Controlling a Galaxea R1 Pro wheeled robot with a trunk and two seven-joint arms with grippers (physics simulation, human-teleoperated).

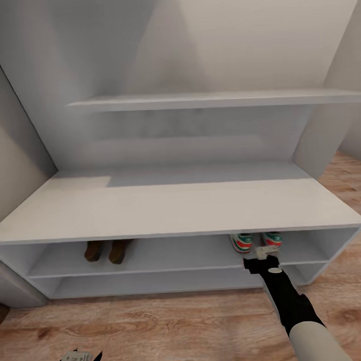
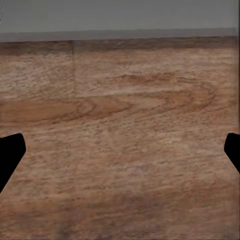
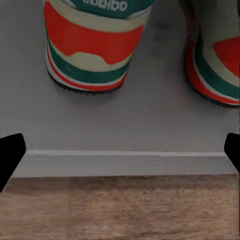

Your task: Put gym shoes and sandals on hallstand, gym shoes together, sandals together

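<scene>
Two white green-striped gym shoes shelved at five o'clock; my right tool, released, should retreat next.

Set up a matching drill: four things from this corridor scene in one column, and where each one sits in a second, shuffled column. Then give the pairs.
Things:
1. gym shoes
2. sandals
3. right gripper
4. left gripper

Places:
A. low, hanging over the corridor floor
B. left part of the hallstand's upper open shelf
C. right part of that same shelf, heels outward
D. just in front of the shelf edge, below the trainers' heels

Pairs: 1-C, 2-B, 3-D, 4-A
</scene>
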